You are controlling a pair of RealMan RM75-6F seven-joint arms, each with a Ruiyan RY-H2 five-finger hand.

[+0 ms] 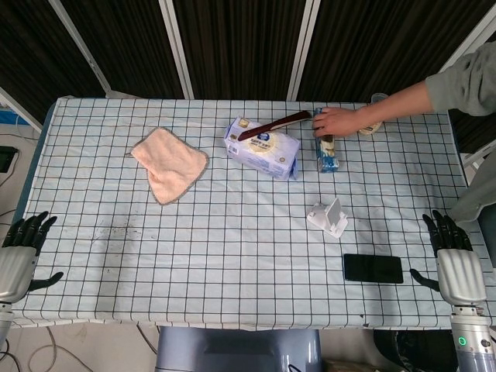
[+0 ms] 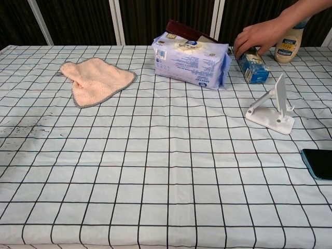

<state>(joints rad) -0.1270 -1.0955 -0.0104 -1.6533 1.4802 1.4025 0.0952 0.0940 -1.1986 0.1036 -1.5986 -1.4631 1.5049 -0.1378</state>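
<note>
While the left hand (image 1: 17, 260) is hovering above the left table edge with fingers spread and nothing held, the pink cloth (image 1: 170, 163) is lying well beyond it. Over at the right hand (image 1: 456, 263), fingers likewise apart and bare, the black phone (image 1: 373, 268) is sitting just beside it, white stand (image 1: 328, 216) slightly farther.

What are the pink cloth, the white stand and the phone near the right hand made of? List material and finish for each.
Pink cloth: soft fabric, probably terry or microfibre; fuzzy matte surface, stitched grey edge, lies in folds.
White stand: likely hard plastic; smooth with a slight sheen, rigid thin upright plate.
Phone: glossy black face, probably glass; the chest view shows a bluish rim, perhaps a case.
</note>
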